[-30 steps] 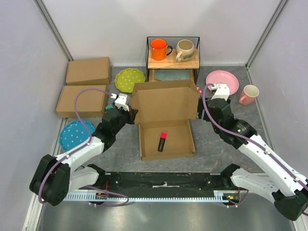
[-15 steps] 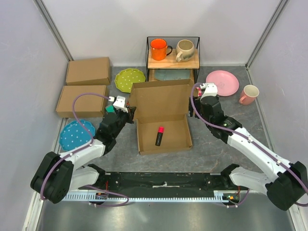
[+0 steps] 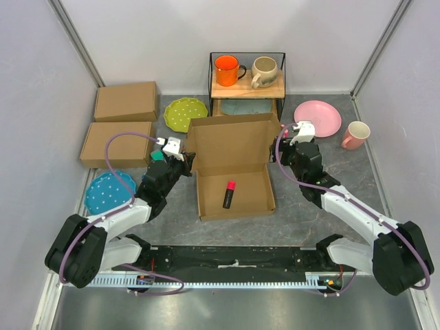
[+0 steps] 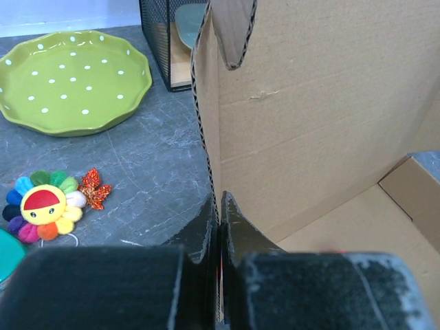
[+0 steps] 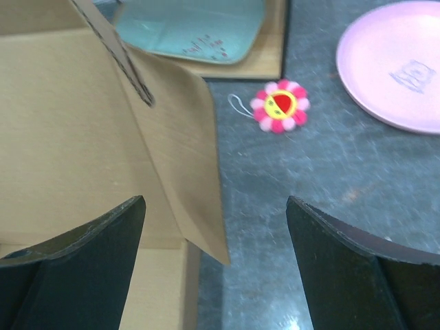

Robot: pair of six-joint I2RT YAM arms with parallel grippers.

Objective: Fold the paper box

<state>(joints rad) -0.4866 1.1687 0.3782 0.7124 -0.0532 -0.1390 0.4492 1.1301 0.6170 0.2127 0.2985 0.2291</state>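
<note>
The left claw [image 4: 218,227] is clamped on the left edge of the upright lid of the paper box [image 4: 323,117], and the corrugated edge rises straight up from between its fingers. A green dotted plate [image 4: 72,79] lies well ahead to its left, and a rainbow flower toy [image 4: 45,210] sits nearer on that side. The box tray sits ahead to that claw's right, with a red-and-black marker [image 3: 229,194] lying in it. The right claw [image 5: 214,206] stands apart, its fingers straddling the lid's side flap [image 5: 182,144], apparently without touching it. A pink flower toy [image 5: 280,106] and a pink plate [image 5: 399,62] lie ahead to its right. The step looks like tucking in the lid's side flaps before lowering the lid. To do it well, the left claw should steady the lid while the right closes near the flap's crease and bends it squarely inward, clear of the tray wall. No brand shows. The faint mark on the pink plate and the scrawl on the teal tray [image 5: 192,27] are too blurred to read.
</note>
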